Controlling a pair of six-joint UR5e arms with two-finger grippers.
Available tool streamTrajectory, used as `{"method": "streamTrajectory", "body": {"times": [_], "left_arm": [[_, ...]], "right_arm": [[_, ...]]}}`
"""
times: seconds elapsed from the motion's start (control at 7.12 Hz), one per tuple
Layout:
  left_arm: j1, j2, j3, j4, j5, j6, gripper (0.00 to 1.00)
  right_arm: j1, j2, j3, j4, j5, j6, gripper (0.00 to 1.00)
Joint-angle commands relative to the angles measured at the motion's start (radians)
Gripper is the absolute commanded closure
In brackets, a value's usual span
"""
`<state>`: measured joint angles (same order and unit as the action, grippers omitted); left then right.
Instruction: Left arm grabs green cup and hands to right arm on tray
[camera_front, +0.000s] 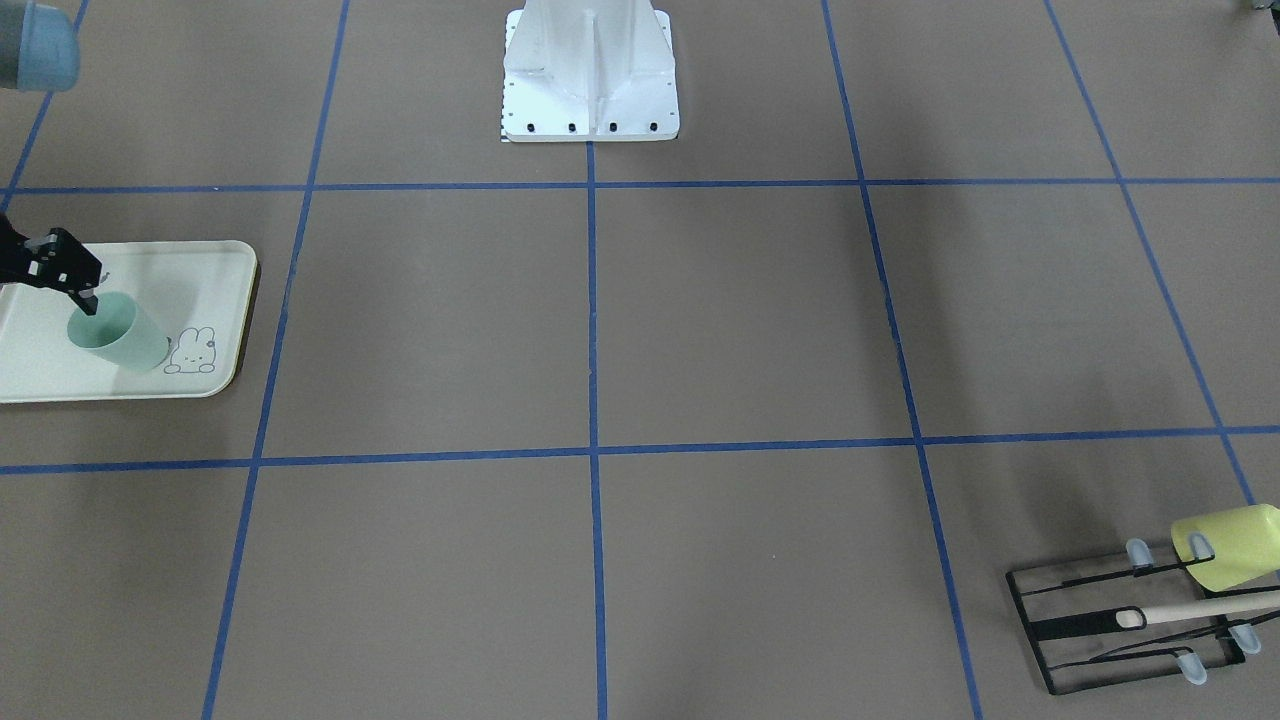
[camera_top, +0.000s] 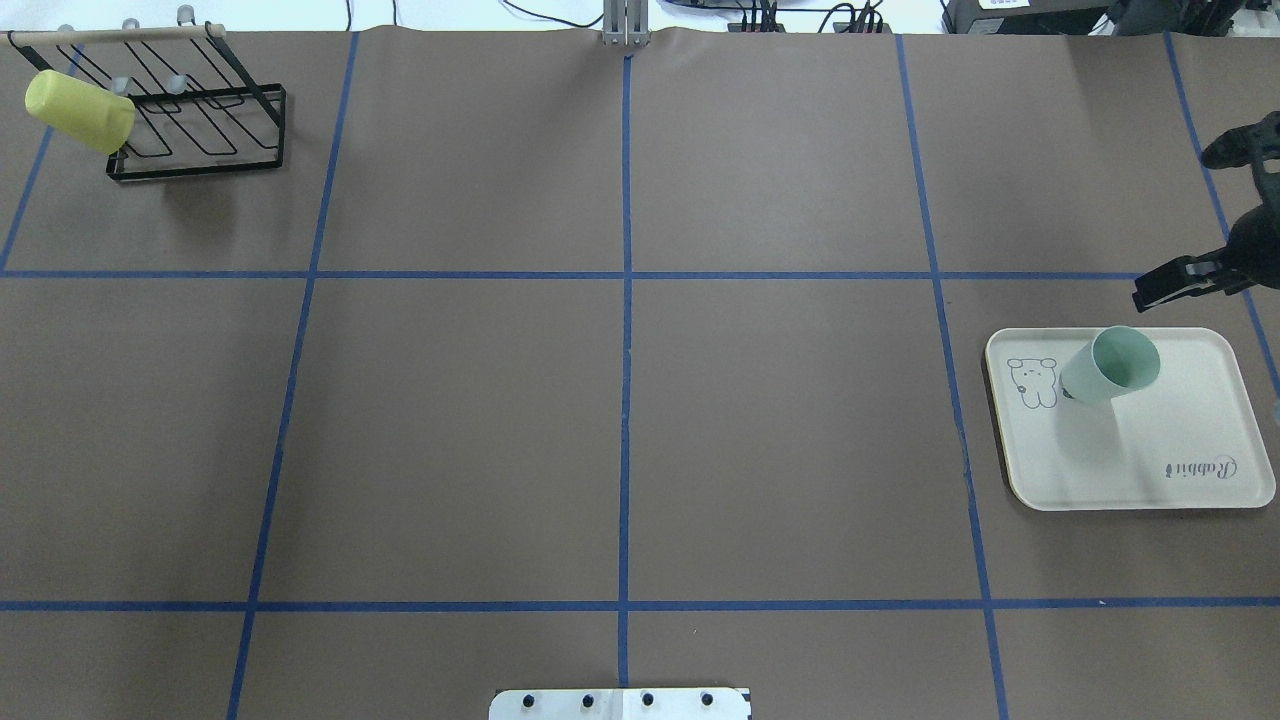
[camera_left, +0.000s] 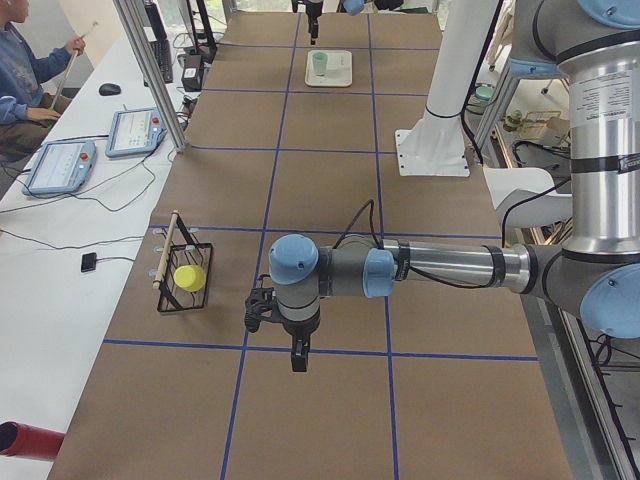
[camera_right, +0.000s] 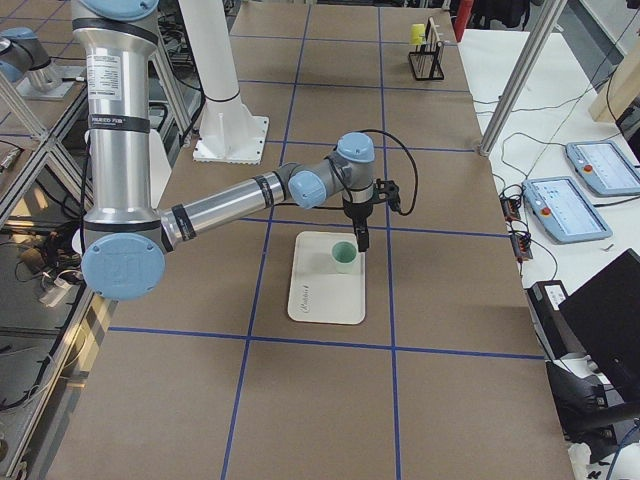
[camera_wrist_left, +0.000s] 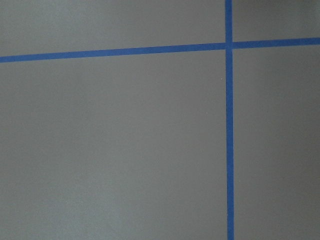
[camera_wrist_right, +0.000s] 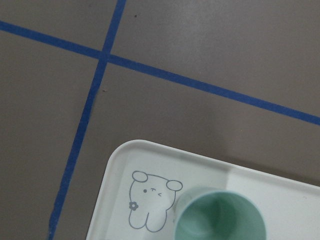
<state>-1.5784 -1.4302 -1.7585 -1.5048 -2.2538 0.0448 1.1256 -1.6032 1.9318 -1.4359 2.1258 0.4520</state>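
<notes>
Green cup (camera_top: 1105, 368): pale mint, smooth matte plastic, slightly tapered, no handle. It stands upright, mouth up, on the tray (camera_top: 1130, 480), at the end with the bunny line drawing (camera_top: 1033, 382).

Tray: flat, cream-white, rectangular, with rounded corners and a low raised rim. "Rabbit" script (camera_top: 1200, 468) sits in the opposite corner.

Right claw (camera_top: 1145, 295): black, pointing down, above the cup's rim and slightly to one side. It's not touching the cup. Can't tell whether it's released or clenched. The right wrist view shows the cup's open mouth from above, with no fingers in frame.

Left claw (camera_left: 298, 358): hangs over bare brown table (camera_top: 450, 420), well apart from the tray. It shows only in the side view, so I can't tell its state.

Far corner: black wire rack (camera_top: 195, 165) with a wooden rod on top, and a yellow-green cup (camera_top: 80, 110) hung on it, tilted. Blue tape (camera_top: 625, 300) grids the matte table.
</notes>
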Motion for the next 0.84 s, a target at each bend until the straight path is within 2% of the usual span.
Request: {"method": "streamTrajectory", "body": {"times": [0.0, 0.28, 0.42, 0.7], "left_arm": [[0.0, -0.003, 0.001, 0.0, -0.006, 0.001, 0.0], [0.0, -0.004, 0.004, 0.002, -0.006, 0.003, 0.0], [0.0, -0.001, 0.004, 0.002, -0.006, 0.004, 0.0], [0.0, -0.001, 0.011, 0.002, -0.006, 0.004, 0.0]], "right_arm": [[0.155, -0.082, -0.061, 0.0, 0.06, -0.265, 0.0], [0.281, -0.16, -0.124, -0.006, 0.065, -0.494, 0.0], [0.308, -0.17, -0.143, -0.047, 0.066, -0.515, 0.0], [0.368, -0.152, -0.11, -0.237, 0.149, -0.513, 0.0]]}}
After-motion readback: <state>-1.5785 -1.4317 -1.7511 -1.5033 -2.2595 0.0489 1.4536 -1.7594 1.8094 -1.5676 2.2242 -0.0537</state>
